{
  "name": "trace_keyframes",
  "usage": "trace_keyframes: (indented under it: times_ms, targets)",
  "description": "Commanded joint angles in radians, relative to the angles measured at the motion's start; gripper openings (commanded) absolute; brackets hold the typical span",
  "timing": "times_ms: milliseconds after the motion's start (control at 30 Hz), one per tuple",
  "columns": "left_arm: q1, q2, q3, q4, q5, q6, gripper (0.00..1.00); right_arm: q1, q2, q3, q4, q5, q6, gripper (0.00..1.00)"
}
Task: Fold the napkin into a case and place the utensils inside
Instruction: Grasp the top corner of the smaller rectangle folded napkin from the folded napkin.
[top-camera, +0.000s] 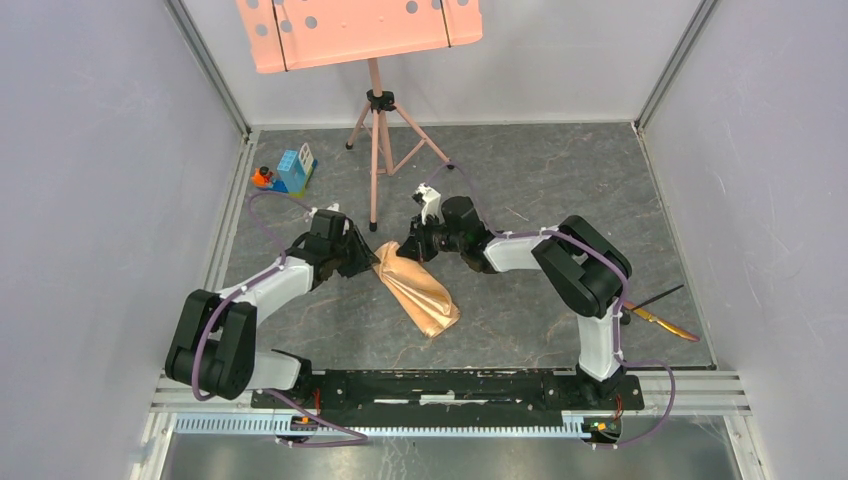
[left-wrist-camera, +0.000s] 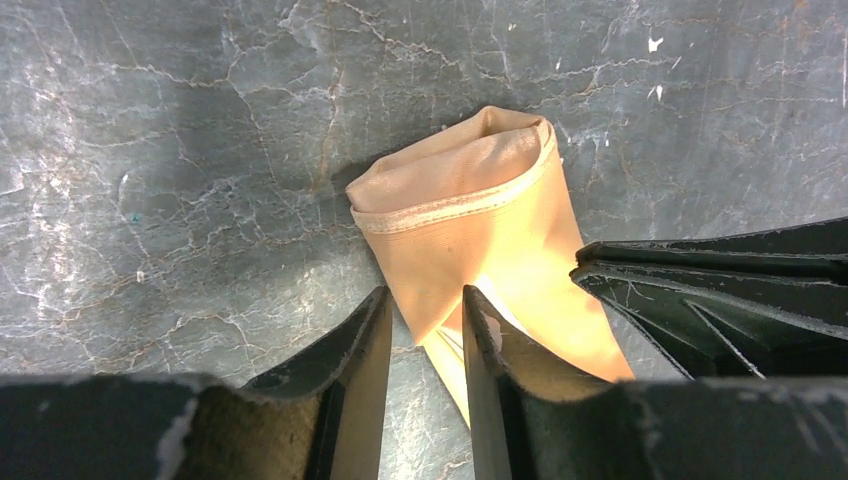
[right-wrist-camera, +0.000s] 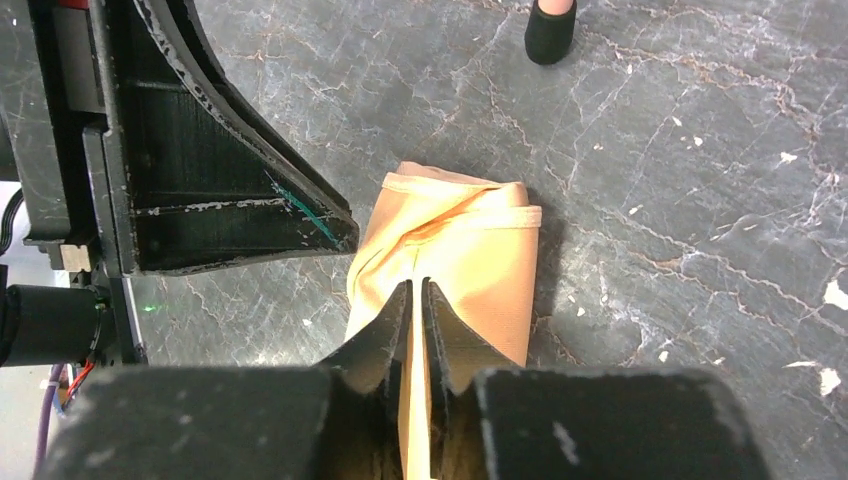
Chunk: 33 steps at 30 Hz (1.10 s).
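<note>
The napkin, folded into a narrow peach-tan case, lies slantwise on the grey marble-look floor between both arms. Its open mouth faces the far side. My left gripper is at the case's upper left edge; in the left wrist view its jaws stand slightly apart with a cloth edge between them. My right gripper is shut on a thin layer of the case, shown in the right wrist view. The utensils, one black and one gold-orange, lie at the right, beside the right arm's base.
A pink music-stand tripod stands just behind the grippers, its salmon perforated tray overhead. One tripod foot is near the case's mouth. A blue toy block house sits at the far left. Walls enclose the floor.
</note>
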Motion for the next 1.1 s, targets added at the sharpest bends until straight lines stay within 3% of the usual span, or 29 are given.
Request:
trace_keyframes:
  times_ms: [0, 533, 833, 1067]
  targets:
    - [-0.001, 0.013, -0.004, -0.007, 0.012, 0.029, 0.38, 0.005, 0.024, 0.032, -0.011, 0.029, -0.032, 0.08]
    - [-0.04, 0.106, -0.025, 0.174, 0.075, -0.078, 0.29, 0.098, 0.212, 0.21, -0.086, 0.162, -0.048, 0.09]
    - [-0.029, -0.039, -0.045, 0.098, -0.016, -0.088, 0.35, 0.082, 0.116, 0.141, -0.085, 0.127, -0.045, 0.1]
    - [-0.021, -0.053, -0.032, 0.071, -0.003, -0.071, 0.32, 0.049, -0.002, 0.099, -0.168, 0.119, -0.085, 0.24]
